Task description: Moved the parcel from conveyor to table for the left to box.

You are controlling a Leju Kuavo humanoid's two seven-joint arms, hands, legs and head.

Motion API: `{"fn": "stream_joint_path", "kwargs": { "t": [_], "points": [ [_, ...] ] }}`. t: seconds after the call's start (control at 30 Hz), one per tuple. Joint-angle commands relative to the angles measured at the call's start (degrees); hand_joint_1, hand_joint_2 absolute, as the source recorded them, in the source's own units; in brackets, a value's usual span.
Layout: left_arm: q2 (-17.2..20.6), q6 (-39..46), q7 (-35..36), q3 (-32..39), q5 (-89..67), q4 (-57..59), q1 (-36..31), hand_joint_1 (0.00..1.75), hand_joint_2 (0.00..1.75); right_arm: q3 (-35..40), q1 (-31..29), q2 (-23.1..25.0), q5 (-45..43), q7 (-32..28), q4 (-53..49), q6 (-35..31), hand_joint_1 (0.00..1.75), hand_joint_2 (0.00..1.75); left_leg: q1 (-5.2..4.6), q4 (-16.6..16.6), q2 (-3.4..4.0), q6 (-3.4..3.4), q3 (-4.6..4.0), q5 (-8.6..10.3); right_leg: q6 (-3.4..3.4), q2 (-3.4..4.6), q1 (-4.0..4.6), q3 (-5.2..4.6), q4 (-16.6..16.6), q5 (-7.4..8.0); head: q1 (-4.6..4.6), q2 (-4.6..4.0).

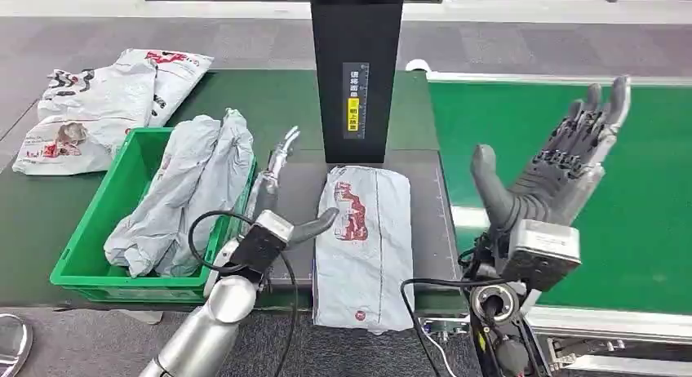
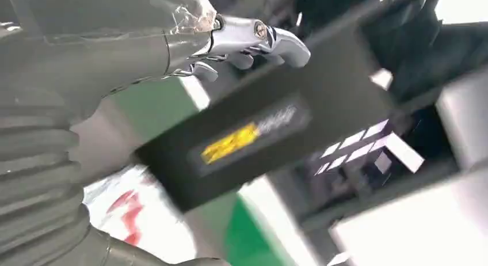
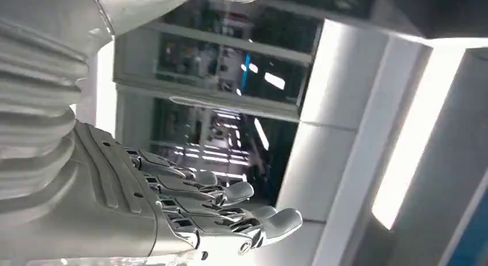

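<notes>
A grey-white parcel point(image 1: 365, 242) with red print lies flat on the dark table point(image 1: 298, 181) in front of the black scanner post point(image 1: 357, 71); its near end hangs over the table's front edge. My left hand point(image 1: 277, 201) hovers just left of it, fingers stretched out and thumb pointing at the parcel, holding nothing. In the left wrist view the left hand point(image 2: 144, 41) reaches toward the post's yellow label point(image 2: 230, 144), with the parcel point(image 2: 129, 211) below. My right hand point(image 1: 555, 169) is raised over the green conveyor point(image 1: 645, 189), fingers spread and empty; the right hand point(image 3: 190, 208) points to the right in its wrist view.
A green crate point(image 1: 90, 255) at the left holds grey parcels point(image 1: 184, 193). Several white bags with red print point(image 1: 106, 99) lie behind it on the table. The scanner post stands right behind the parcel.
</notes>
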Motion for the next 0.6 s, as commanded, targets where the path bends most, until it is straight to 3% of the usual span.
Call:
{"fn": "stream_joint_path", "kwargs": {
  "t": [0.03, 0.33, 0.6],
  "points": [
    [-3.3, -3.8, 2.4, -4.7, -5.5, 26.9, -10.1, 0.00, 1.75, -3.0, 0.8, 1.5, 1.1, 1.9, -4.9, 0.0, 0.00, 1.75, 0.08, -0.3, -0.37, 0.01, 0.22, 0.21, -0.05, -0.41, 0.09, 0.41, -0.4, 0.12, -0.02, 0.00],
    [-7.9, -5.2, 2.4, -5.1, -7.3, 38.5, -13.2, 0.00, 1.75, -1.7, -2.1, 1.9, 0.2, 2.7, -1.8, 0.0, 0.00, 1.75, 0.02, -0.1, 0.04, 0.04, 0.22, 0.10, -0.07, -0.03, 0.04, 0.25, -0.2, 0.11, 0.00, -0.02],
    [-8.4, -4.5, 1.9, -5.0, -7.4, 40.6, -13.7, 0.00, 1.75, -1.6, -2.1, 1.9, 0.3, 2.8, -2.0, 0.0, 0.00, 1.75, 0.03, -0.1, 0.14, 0.02, 0.19, 0.06, -0.08, 0.10, 0.04, 0.20, -0.1, 0.12, -0.02, -0.02]
  ]
}}
